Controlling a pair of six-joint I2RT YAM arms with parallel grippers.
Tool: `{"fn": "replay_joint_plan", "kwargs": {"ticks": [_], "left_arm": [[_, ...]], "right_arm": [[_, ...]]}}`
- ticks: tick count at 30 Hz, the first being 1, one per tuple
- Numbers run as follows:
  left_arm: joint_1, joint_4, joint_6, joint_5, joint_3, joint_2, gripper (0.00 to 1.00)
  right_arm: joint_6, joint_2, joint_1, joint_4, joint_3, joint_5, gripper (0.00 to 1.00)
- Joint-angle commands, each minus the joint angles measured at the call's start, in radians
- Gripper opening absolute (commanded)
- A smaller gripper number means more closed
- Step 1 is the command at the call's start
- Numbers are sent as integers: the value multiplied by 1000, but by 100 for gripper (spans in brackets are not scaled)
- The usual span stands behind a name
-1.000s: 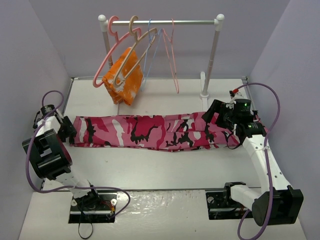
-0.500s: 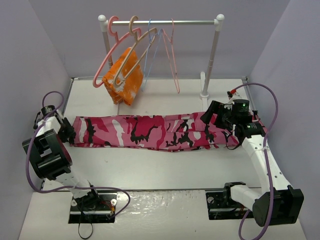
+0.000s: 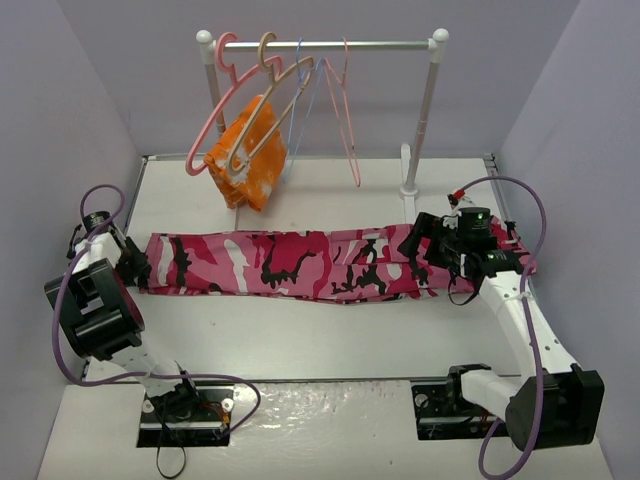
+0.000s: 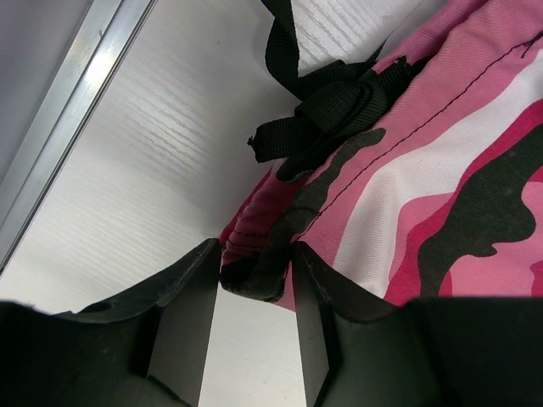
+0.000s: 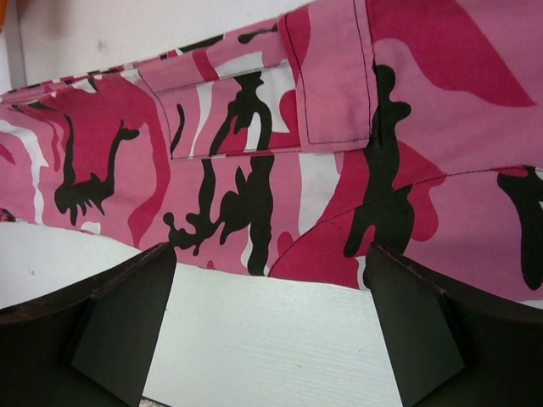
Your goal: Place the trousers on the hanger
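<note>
Left gripper point(image 4: 254, 280): black fingers point(image 4: 182, 331) closed to a narrow gap, pinching the folded corner hem of the long fabric trousers point(image 3: 290, 263) in pink, red, white and black camouflage print; knotted black webbing strap point(image 4: 339, 102) lies just beyond the pinch; left arm reaches low along the left edge of the white wood-grain table point(image 3: 300, 340), wrist down at the cloth's left end. Right gripper point(image 5: 271, 322): jaws spread wide, holding nothing; bare table shows between the fingers, with the trousers' near edge just ahead; right arm extends forward, wrist above the garment's right end. Trousers lie flat and stretched across the middle of the table, left to right. Beige thick-framed clothes hanger point(image 3: 296, 72): hooked on the metal rail of the white-posted rack point(image 3: 390, 44) at the back, tilted, well apart from the trousers; beside it a thick pink hanger point(image 3: 213, 110), an orange-and-white cloth point(image 3: 250, 150), and thin blue point(image 3: 300, 100) and pink wire hangers point(image 3: 348, 120).
</note>
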Motion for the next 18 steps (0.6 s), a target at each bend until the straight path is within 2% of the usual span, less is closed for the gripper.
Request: {"fn": "replay_joint_plan", "kwargs": {"ticks": [1,9,14,18], "left_arm": [[-9,17,-61,-2,76,6,35],[-53,-28,-79,-32,90,-17,28],[-53,-61,-80,-29,120,1,7],[-53,-103,-65,-53,138,-56,1]], "right_arm": [[4,48,26,35,29,-39,91],[6,70,33,35,38,-49,91],[4,62,32,34,34,-44,91],[3,65,32,36,40,-45,91]]}}
